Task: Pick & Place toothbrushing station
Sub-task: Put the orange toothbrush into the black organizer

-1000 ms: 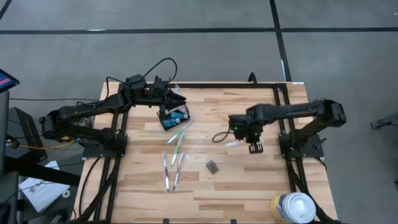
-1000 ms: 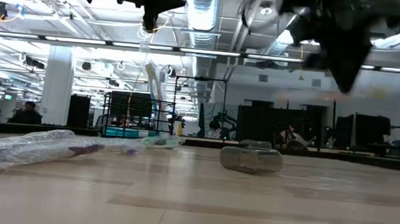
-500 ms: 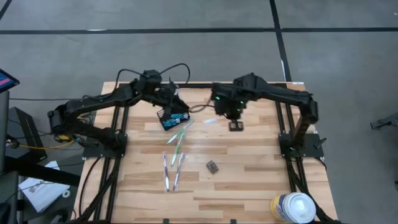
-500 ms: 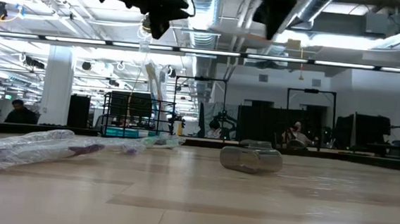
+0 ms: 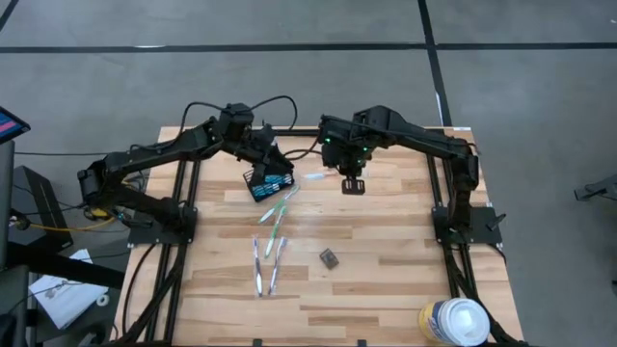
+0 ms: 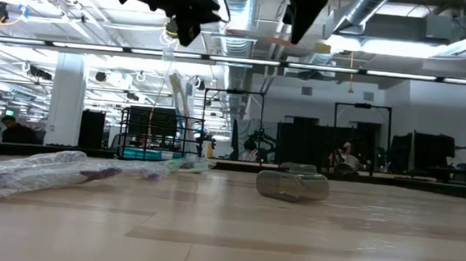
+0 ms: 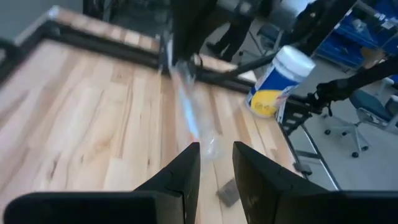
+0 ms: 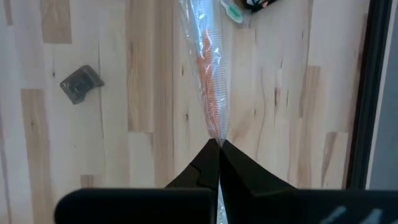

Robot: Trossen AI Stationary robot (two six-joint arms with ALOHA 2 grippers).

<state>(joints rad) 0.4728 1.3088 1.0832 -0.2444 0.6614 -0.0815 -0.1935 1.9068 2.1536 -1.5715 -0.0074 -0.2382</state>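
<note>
The black wire-mesh caddy (image 5: 268, 179) stood on the table (image 5: 386, 280) directly under the left gripper (image 5: 266, 157), with blue-and-white toothpaste tubes (image 5: 277, 179) lying inside it. The left gripper's fingers (image 7: 184, 171) stood a little apart; whether they held anything could not be told. Just in front of the caddy, green and white wrapped toothbrushes (image 5: 279, 210) lay loose on the wood, and more wrapped toothbrushes (image 5: 263, 265) lay farther off toward the table's near edge.

The right gripper (image 5: 352, 183) hung above the table, near the caddy, its jaws pressed together on the tip of a clear-wrapped toothbrush (image 8: 208, 74) with an orange handle. That toothbrush stretched out ahead of the jaws. A small dark grey block (image 8: 81, 83) sat on the wood off to one side of the right fingers. A large white canister (image 5: 453, 321) stood at the table's corner, well apart from both grippers.
</note>
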